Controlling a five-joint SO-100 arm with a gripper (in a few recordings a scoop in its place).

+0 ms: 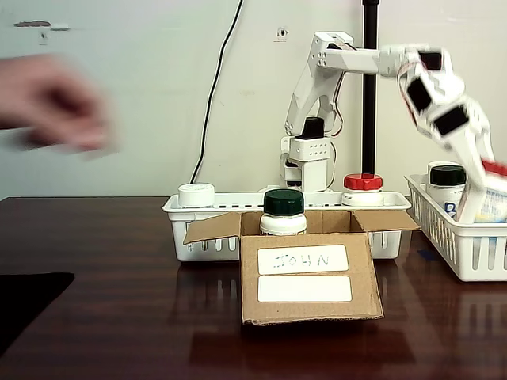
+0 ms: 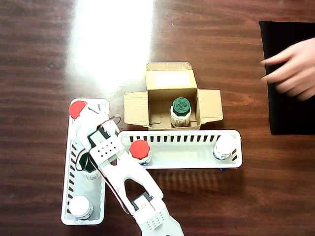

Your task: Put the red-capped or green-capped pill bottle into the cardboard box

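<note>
Cardboard box sits nearest the fixed camera on the dark wood counter, flaps open, front label handwritten "JOHN" over a blank one. Green-capped bottle stands upright inside the box, toward its back wall; overhead confirms it. Directly behind the box, touching or just beside its back edge, a long white basket holds a white-capped bottle at its left end in the fixed view and a red-capped bottle toward its right end. To the right of the box in the fixed view, a second white basket holds a dark-green-capped bottle, partly under the arm overhead, plus a white-capped bottle at the end farthest from the box. White arm reaches down into this second basket. Tool sits at the basket end nearest the box row, on the pill bottle, red cap visible at the tool tip; tool looks clenched on it, bottle tilted in the fixed view, still within the basket. Blurred person's hand hovers far left of the box, above a black mat.
</note>
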